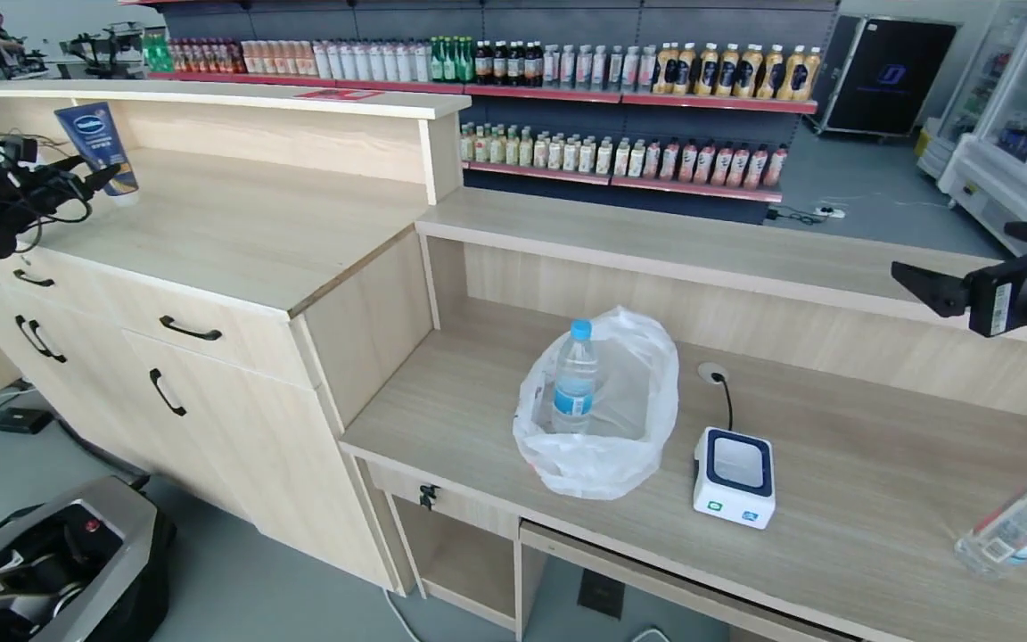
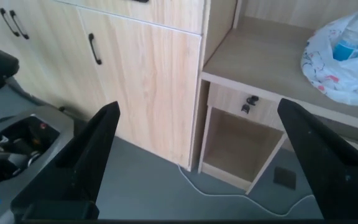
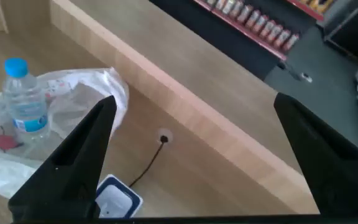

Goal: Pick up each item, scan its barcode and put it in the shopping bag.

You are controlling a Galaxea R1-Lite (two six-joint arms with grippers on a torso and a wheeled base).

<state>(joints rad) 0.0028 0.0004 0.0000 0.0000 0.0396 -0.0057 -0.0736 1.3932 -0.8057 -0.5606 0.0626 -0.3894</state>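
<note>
The clear plastic bottle with a white label [image 1: 1017, 524] stands upright at the pale wooden surface's [image 1: 834, 464] right end, below the nearer right gripper [image 3: 194, 102], jaws spread empty like the left gripper's [image 2: 199, 107]

Left gripper [image 2: 197, 109]: raised high, far left of shopping bag [image 1: 598, 428], well apart. Fingers spread wide, nothing between.
Right gripper [image 1: 955, 254]: raised high, right of shopping bag, well apart, above its level. Fingertips aimed leftward, toward bag's side. Fingers spread wide, nothing between.
</note>
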